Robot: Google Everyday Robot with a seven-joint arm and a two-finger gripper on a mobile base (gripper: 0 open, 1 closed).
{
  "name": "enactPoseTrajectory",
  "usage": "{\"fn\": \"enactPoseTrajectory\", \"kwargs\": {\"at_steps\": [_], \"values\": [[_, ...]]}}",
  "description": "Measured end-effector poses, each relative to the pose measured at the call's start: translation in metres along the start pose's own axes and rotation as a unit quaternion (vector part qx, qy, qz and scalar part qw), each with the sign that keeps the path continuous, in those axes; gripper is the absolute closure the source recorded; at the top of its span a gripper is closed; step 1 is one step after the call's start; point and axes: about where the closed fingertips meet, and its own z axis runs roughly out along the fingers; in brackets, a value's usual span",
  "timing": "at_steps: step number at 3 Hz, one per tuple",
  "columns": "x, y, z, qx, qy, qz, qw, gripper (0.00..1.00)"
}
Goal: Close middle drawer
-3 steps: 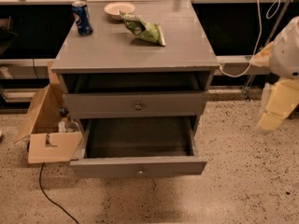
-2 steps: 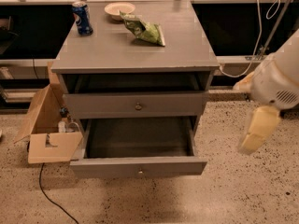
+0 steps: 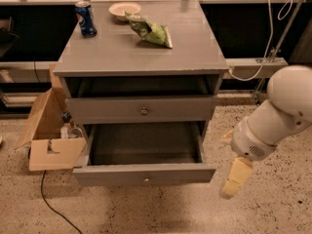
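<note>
The grey cabinet (image 3: pixel 141 57) stands in the middle of the camera view. The middle drawer (image 3: pixel 144 174) is pulled far out and its inside looks empty. It has a wide flat front with a small brass knob (image 3: pixel 146 179) at centre. The top drawer (image 3: pixel 141 110) above it has its own knob and a dark gap over its front. The lowest drawer is hidden under the open one. My gripper (image 3: pixel 230 189) hangs from the white arm (image 3: pixel 278 116) at the right. It points down, just right of the open drawer's front right corner and apart from it.
A blue soda can (image 3: pixel 86 18), a white bowl (image 3: pixel 124 9) and a green chip bag (image 3: pixel 150 30) lie on the cabinet top. An open cardboard box (image 3: pixel 48 140) sits on the floor at the left, with a black cable (image 3: pixel 51 204) beside it. A white cable (image 3: pixel 265 43) hangs at the back right.
My arm has swung down and to the left, bringing the gripper from the far right to near the open drawer's front right corner. The drawers have not moved.
</note>
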Motion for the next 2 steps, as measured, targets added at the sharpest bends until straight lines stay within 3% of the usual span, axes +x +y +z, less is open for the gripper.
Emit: {"fn": "enactPoseTrajectory", "kwargs": {"at_steps": [1,2], "values": [[0.0028,-0.0005,0.0513,-0.026,-0.020,0.021,0.9993,0.00],[0.0028,-0.0005,0.0514,-0.026,-0.020,0.021,0.9993,0.00]]}}
